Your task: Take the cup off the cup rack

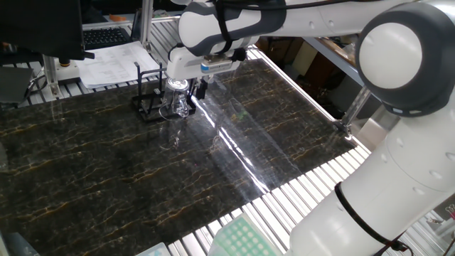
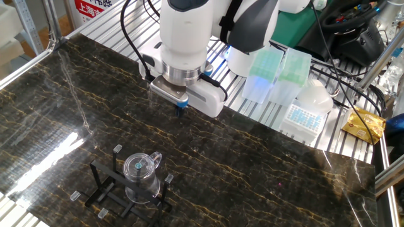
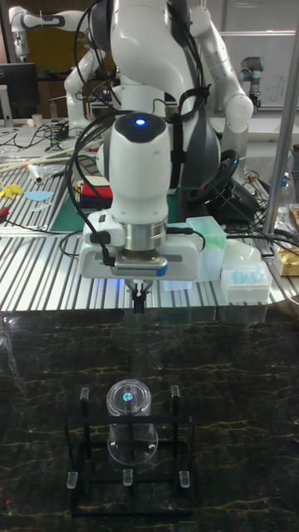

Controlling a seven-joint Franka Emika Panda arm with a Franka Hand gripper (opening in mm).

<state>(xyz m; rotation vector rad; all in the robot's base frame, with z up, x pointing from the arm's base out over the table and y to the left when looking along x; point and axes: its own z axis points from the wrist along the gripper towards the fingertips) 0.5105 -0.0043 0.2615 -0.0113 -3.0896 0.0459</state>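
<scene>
The clear glass cup (image 2: 140, 176) sits on the black wire cup rack (image 2: 101, 183), between its upright pegs, near the edge of the dark marble table. In the tall fixed view the cup (image 3: 129, 420) stands at the middle of the rack (image 3: 83, 480). My gripper (image 3: 138, 301) hangs above the table behind the rack, apart from the cup, its fingers pressed together with nothing in them. In one fixed view the gripper (image 1: 201, 89) is just right of the cup (image 1: 178, 101) and the rack (image 1: 146, 108).
Green and blue tip boxes (image 2: 278, 72) and a white lid lie on the slatted metal bench behind the table. Papers (image 1: 114, 62) and a keyboard sit beyond the rack. A metal post (image 2: 47, 25) stands at the table's corner.
</scene>
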